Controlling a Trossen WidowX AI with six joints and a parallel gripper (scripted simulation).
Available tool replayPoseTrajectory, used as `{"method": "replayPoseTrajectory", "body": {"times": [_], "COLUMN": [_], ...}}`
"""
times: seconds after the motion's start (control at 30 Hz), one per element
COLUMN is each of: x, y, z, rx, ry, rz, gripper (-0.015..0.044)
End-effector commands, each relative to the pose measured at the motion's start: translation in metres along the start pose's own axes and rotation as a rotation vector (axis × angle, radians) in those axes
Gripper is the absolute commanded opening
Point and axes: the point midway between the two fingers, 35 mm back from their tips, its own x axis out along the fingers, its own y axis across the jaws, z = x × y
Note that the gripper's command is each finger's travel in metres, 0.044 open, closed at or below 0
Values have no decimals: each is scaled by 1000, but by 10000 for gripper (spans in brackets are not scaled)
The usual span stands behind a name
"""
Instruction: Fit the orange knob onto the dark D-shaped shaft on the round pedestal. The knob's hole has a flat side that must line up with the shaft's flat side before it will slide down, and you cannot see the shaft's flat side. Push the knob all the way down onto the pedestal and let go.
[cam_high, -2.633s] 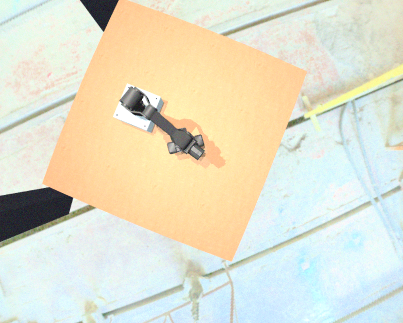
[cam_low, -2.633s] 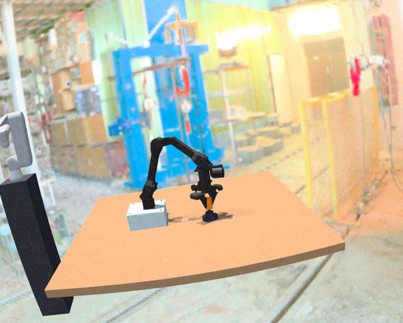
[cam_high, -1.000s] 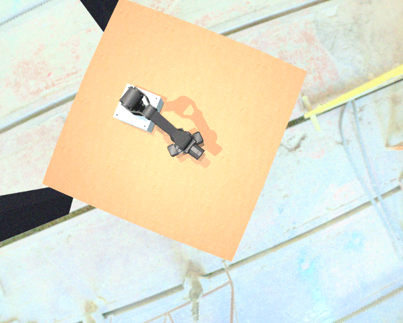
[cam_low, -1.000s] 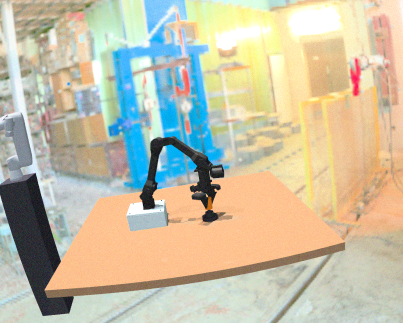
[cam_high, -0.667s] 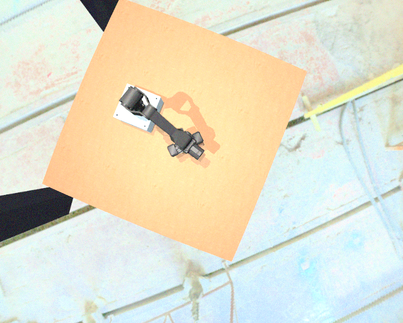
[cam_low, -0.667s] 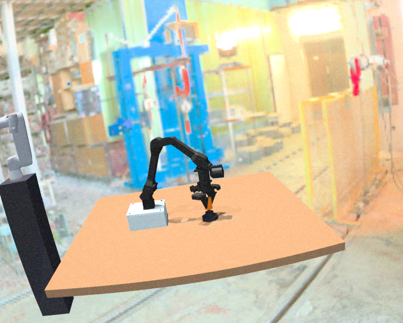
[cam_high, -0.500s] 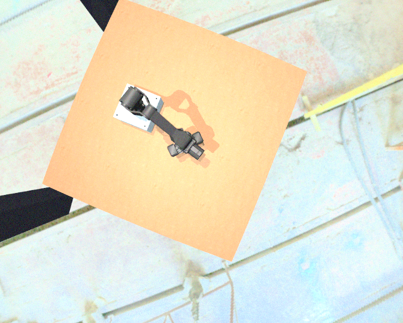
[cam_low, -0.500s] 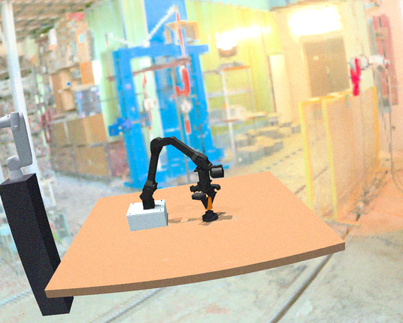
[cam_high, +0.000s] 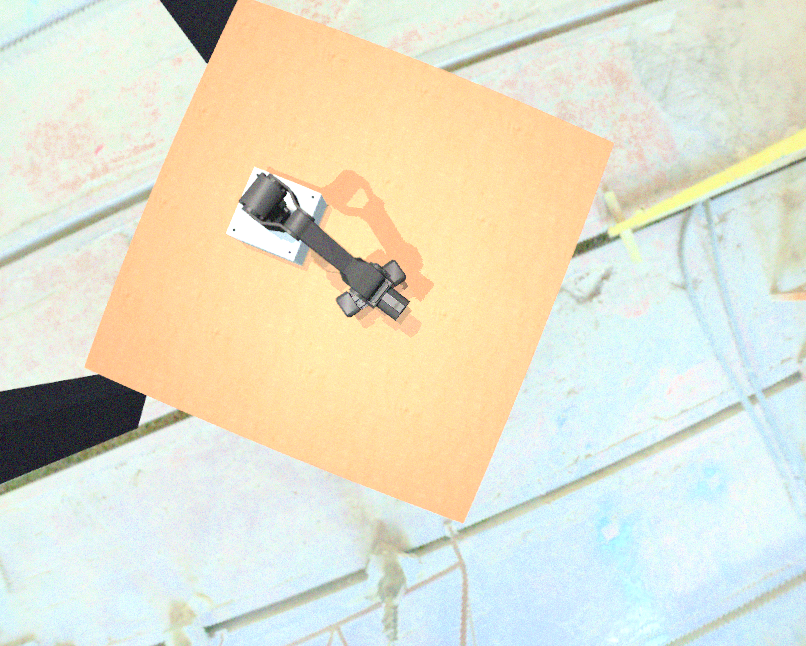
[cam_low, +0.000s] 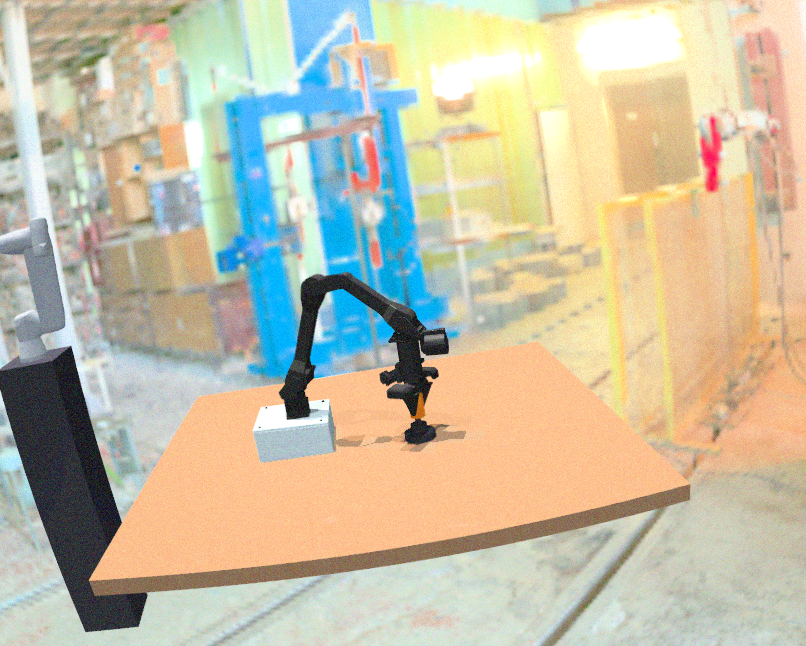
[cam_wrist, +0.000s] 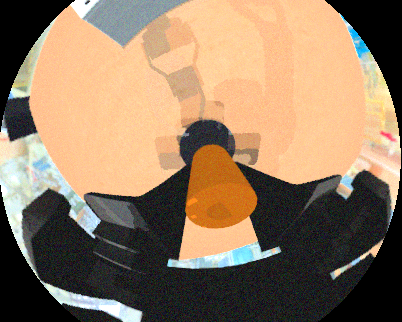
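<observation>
Exterior view: my black end effector (cam_low: 418, 407) (cam_wrist: 212, 167) grips the tapered orange knob (cam_low: 421, 405) (cam_wrist: 220, 187) above the dark round pedestal (cam_low: 420, 434) (cam_wrist: 206, 137), which stands on the tan worktop (cam_high: 349, 417) (cam_low: 403, 497) (cam_wrist: 115, 115) at four o'clock from the pale boxy base (cam_high: 243, 232) (cam_low: 296, 444) (cam_wrist: 120, 30) in the top view.

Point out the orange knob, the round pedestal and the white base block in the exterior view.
orange knob (cam_low: 421, 406): exterior view, its visible side
round pedestal (cam_low: 419, 436): exterior view, its dark lower disc
white base block (cam_low: 296, 442): exterior view, its front face
</observation>
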Motion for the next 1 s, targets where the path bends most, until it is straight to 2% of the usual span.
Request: {"method": "replayPoseTrajectory", "body": {"times": [0.0,0.97], "x": [-1,4], "y": [-1,0], "z": [-2,0], "rx": [-73,-73], "ry": [5,5], "rz": [-4,-3], "gripper": [0,0]}}
